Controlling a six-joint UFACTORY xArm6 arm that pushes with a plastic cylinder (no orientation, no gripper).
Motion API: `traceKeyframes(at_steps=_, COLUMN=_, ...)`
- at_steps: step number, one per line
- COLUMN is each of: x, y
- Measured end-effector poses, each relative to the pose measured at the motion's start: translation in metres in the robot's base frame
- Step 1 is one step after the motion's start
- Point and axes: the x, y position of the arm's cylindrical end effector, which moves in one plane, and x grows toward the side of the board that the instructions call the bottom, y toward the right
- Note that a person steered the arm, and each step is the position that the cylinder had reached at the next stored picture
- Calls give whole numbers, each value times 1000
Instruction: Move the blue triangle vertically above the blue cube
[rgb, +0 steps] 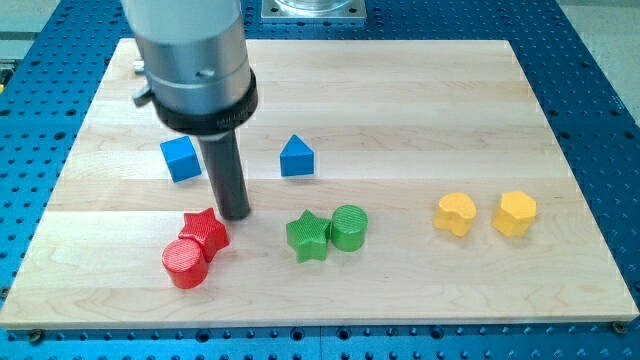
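Note:
The blue triangle (297, 157) sits on the wooden board (400, 100), left of centre. The blue cube (181, 158) lies further to the view's left, at about the same height in the view. My tip (234, 213) rests on the board between the two, a little below them and closer to the cube. It stands just above and right of the red star (205, 231) and touches neither blue block.
A red cylinder (185, 265) touches the red star at its lower left. A green star (308, 236) and a green cylinder (349, 227) sit together below the triangle. Two yellow blocks (455, 213) (514, 213) lie at the view's right.

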Motion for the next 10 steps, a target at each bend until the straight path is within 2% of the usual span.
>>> traceKeyframes(at_steps=2, x=-12, y=4)
traceKeyframes(at_steps=3, x=-13, y=-133)
traceKeyframes(at_steps=4, x=-61, y=-146)
traceKeyframes(at_steps=5, x=-90, y=-86)
traceKeyframes(at_steps=6, x=-54, y=-49)
traceKeyframes(at_steps=7, x=-19, y=-42)
traceKeyframes(at_steps=8, x=-30, y=-11)
traceKeyframes(at_steps=9, x=-33, y=76)
traceKeyframes(at_steps=10, x=-30, y=116)
